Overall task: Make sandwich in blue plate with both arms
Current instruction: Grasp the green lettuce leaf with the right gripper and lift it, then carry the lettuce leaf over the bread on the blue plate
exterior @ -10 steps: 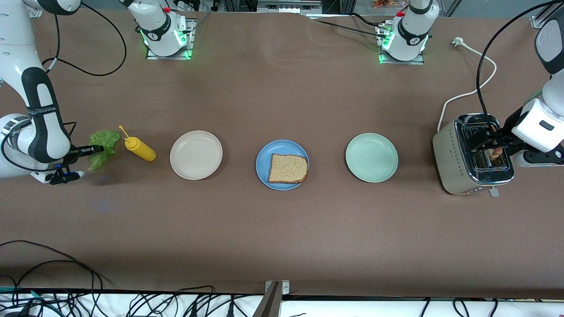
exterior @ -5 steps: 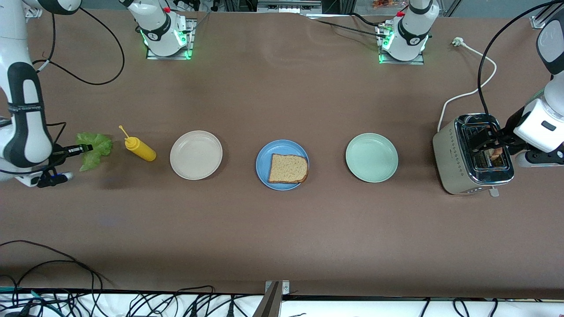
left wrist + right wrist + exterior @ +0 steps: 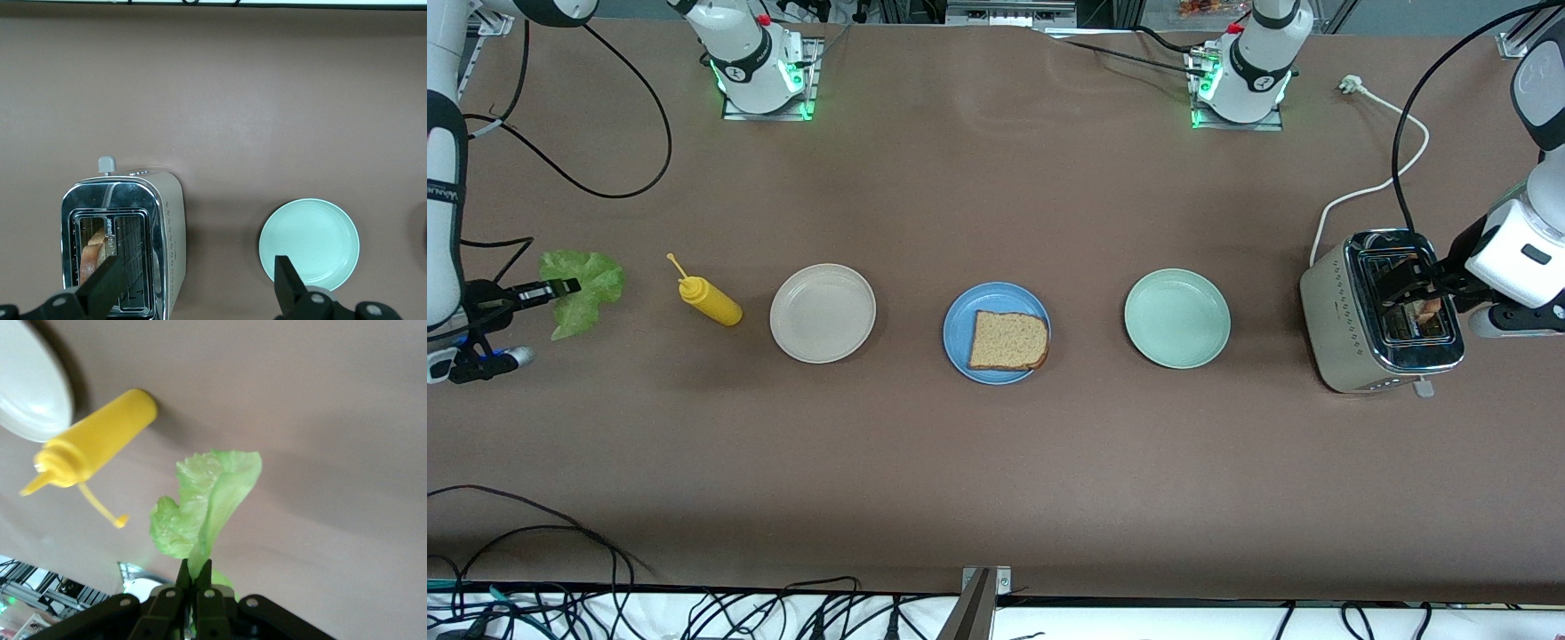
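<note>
At the right arm's end of the table, the right gripper [image 3: 567,285] pinches a lettuce leaf [image 3: 585,279] aloft; one bread slice [image 3: 1008,340] lies on the blue plate [image 3: 958,315], while the left gripper [image 3: 1408,274], fingers spread wide, hovers over the toaster [image 3: 1343,316], which has another slice [image 3: 93,249] inside.

The light is even and bright, coming from above, so the matte brown table [image 3: 996,462] shows only soft, short shadows beside the plates. The shiny chrome toaster [image 3: 1378,311] gives some glare. In the right wrist view the yellow squeeze bottle [image 3: 93,443] looks slightly blurred.
</note>
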You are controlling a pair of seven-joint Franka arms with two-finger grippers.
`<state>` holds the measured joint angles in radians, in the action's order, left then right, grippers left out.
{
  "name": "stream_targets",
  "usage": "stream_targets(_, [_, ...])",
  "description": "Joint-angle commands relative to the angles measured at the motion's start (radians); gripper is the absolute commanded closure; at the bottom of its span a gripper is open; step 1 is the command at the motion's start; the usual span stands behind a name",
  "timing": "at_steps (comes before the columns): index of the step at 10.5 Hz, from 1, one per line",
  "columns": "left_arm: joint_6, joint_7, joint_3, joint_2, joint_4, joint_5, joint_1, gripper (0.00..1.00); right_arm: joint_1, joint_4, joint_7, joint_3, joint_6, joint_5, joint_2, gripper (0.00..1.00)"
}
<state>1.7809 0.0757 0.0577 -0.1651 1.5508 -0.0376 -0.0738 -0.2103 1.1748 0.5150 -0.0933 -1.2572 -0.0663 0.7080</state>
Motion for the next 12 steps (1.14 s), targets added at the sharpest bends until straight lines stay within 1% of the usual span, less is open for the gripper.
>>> stream_targets(1, [-0.023, -0.002, -0.004, 0.004, -0.012, -0.033, 0.005, 0.00, 0.025, -0.092, -0.083, 0.073, 0.134, -0.033, -0.019, 1.00])
stream_targets(2, [-0.025, -0.002, -0.004, 0.003, -0.012, -0.033, 0.005, 0.00, 0.028, -0.092, -0.152, 0.113, 0.142, -0.056, -0.042, 1.00])
stream_targets(3, [-0.023, -0.002, -0.004, 0.003, -0.012, -0.033, 0.005, 0.00, 0.026, -0.092, -0.220, 0.169, 0.147, -0.091, -0.054, 1.00])
stream_targets(6, [-0.025, -0.001, -0.004, 0.003, -0.012, -0.033, 0.005, 0.00, 0.028, -0.090, -0.517, 0.303, 0.141, -0.258, -0.053, 1.00])
stream_targets(7, [-0.025, -0.001, -0.004, 0.004, -0.012, -0.033, 0.005, 0.00, 0.040, -0.089, -0.623, 0.346, 0.127, -0.295, -0.047, 1.00])
stream_targets(8, [-0.025, -0.001, -0.004, 0.003, -0.012, -0.034, 0.006, 0.00, 0.066, -0.086, -0.703, 0.372, 0.083, -0.314, -0.044, 1.00])
stream_targets(9, [-0.032, -0.002, -0.003, 0.004, -0.012, -0.034, 0.006, 0.00, 0.112, -0.080, -0.752, 0.379, 0.017, -0.332, -0.042, 1.00])
stream_targets(11, [-0.038, -0.001, -0.006, 0.003, -0.012, -0.033, 0.015, 0.00, 0.208, -0.074, -0.847, 0.379, -0.130, -0.354, -0.007, 1.00])
stream_targets(12, [-0.038, -0.002, -0.006, 0.003, -0.012, -0.034, 0.015, 0.00, 0.248, -0.046, -0.886, 0.379, -0.218, -0.395, 0.010, 1.00])
